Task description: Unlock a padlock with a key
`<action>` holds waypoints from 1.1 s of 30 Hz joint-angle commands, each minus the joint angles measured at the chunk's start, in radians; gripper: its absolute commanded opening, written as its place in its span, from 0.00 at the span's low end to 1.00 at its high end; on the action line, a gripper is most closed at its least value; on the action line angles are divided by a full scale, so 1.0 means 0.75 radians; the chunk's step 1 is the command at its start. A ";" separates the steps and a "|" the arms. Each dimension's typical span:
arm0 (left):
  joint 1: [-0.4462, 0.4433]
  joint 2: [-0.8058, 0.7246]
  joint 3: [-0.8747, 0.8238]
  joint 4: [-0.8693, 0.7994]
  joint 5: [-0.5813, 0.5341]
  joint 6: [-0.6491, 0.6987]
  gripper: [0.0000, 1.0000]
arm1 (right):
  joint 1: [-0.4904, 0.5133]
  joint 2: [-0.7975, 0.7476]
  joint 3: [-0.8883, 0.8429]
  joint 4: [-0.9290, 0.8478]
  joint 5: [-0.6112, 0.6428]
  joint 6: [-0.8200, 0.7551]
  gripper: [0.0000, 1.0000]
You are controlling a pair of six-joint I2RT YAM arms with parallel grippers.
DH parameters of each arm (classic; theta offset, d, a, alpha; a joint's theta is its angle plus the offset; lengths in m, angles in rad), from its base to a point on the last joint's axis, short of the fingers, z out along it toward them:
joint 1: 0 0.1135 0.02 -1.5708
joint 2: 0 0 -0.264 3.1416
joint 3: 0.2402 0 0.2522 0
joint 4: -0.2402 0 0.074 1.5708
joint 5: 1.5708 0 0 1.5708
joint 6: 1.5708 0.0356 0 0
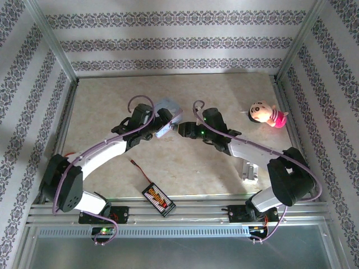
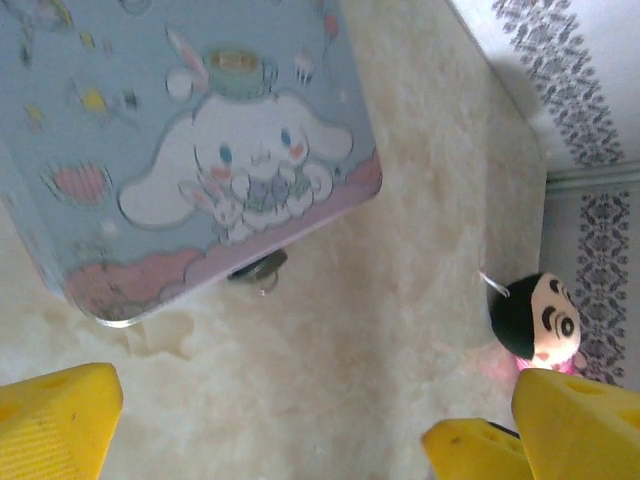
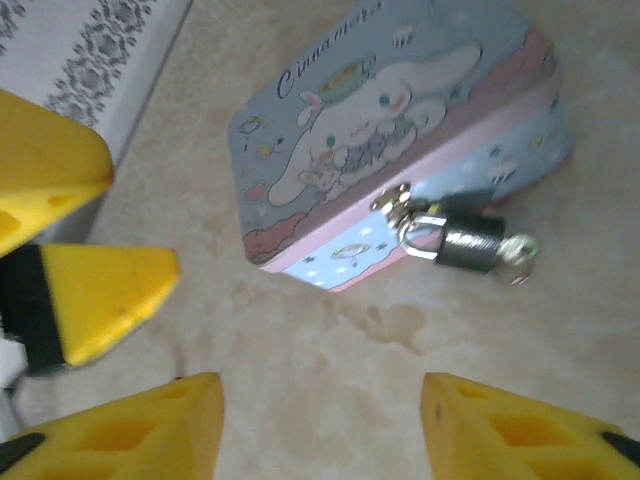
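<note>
The padlock (image 3: 463, 246) hangs over the marble-patterned tabletop (image 3: 400, 350), its shackle hooked through the clasp on the side of the light-blue cartoon tin (image 3: 370, 110). The key (image 3: 517, 256) sits at its free end, touching it. The right gripper (image 3: 320, 430) hovers near, fingers half open and empty. The left gripper (image 2: 300, 425), over the tin's other side, is spread wide, holding nothing. A small doll (image 1: 266, 114) lies well apart to the right.

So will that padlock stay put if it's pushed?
Unlikely: the padlock is hooked by its shackle to a clasp on the tin, so it should swing. It looks metal, so stiff and dense. The key at its end may jiggle.
</note>
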 commanded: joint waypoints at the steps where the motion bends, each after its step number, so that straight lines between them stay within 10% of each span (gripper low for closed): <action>1: 0.014 -0.033 0.027 -0.136 -0.246 0.195 0.99 | -0.013 0.071 0.077 -0.326 0.169 -0.342 0.57; 20: 0.033 -0.116 -0.146 -0.156 -0.349 0.163 0.99 | -0.068 0.728 0.599 -0.277 -0.097 -0.628 0.72; 33: 0.035 -0.130 -0.205 -0.096 -0.286 0.104 0.99 | -0.025 0.763 0.591 -0.218 -0.332 -0.488 0.62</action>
